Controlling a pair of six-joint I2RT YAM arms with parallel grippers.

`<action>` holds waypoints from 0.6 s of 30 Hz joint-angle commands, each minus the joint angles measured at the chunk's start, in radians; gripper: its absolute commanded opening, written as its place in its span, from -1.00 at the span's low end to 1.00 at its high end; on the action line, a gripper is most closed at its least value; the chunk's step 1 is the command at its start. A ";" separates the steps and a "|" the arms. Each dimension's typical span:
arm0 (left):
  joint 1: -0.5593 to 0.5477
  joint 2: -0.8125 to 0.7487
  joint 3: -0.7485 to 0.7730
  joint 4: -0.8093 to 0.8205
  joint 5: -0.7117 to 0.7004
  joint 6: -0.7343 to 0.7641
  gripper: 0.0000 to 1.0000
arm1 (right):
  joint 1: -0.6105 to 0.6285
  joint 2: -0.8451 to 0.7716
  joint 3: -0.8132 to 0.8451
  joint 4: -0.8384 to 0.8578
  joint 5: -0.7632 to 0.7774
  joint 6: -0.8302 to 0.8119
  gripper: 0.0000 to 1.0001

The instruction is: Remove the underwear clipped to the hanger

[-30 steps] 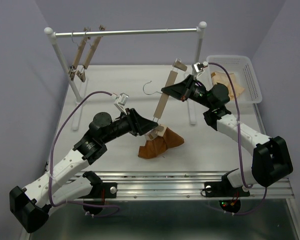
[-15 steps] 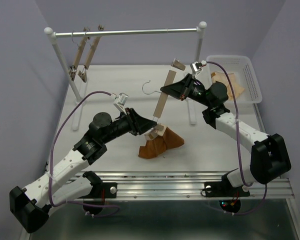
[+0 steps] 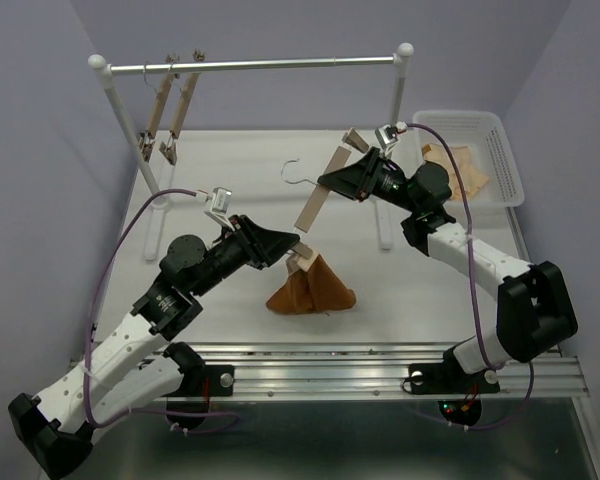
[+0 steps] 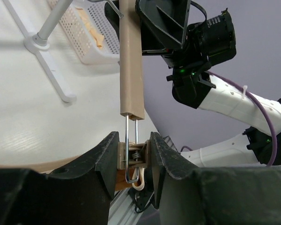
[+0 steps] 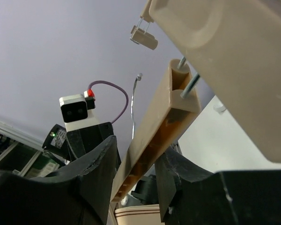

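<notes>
The hanger (image 3: 320,200) is held tilted above the table, its wire hook (image 3: 295,170) pointing left. My left gripper (image 3: 291,236) is shut on the hanger's lower clip (image 3: 302,262), with a finger pressing each side of the clip (image 4: 133,157). The rust-orange underwear (image 3: 312,290) hangs from that clip in a cone and is clear of the table; only a sliver of the underwear (image 4: 120,179) shows behind the clip. My right gripper (image 3: 325,182) is open around the upper bar (image 5: 154,122), which leans on one finger with a gap to the other. The upper clip (image 3: 355,140) is bare.
A clothes rack with a metal rail (image 3: 250,66) stands at the back, and two bare wooden clip hangers (image 3: 170,115) hang at its left end. Its right foot (image 3: 383,235) lies just under my right arm. A white basket (image 3: 500,160) at the back right holds peach-beige cloth (image 3: 455,165).
My right gripper's jaws have loosened on the bar. The left arm has drawn back to the left, taking the lower clip and bar end with it. The underwear has shifted left and settled into a cone.
</notes>
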 commanded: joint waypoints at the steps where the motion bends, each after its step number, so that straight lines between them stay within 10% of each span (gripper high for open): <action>1: 0.007 0.001 0.006 0.062 -0.019 -0.004 -1.00 | -0.001 0.007 0.056 0.068 -0.032 0.005 -0.15; 5: 0.007 0.018 0.001 0.088 0.000 -0.004 -1.00 | -0.001 0.030 0.062 0.110 -0.059 0.055 -0.17; 9: 0.009 0.035 -0.003 0.121 0.031 -0.006 -1.00 | -0.001 0.053 0.060 0.146 -0.063 0.084 -0.99; 13: 0.010 0.090 0.018 0.129 0.126 0.008 -1.00 | -0.001 0.059 0.069 0.168 -0.069 0.072 -0.99; 18: 0.015 0.216 0.093 0.008 0.236 0.034 -0.47 | -0.001 0.036 0.103 0.105 -0.069 -0.016 -0.99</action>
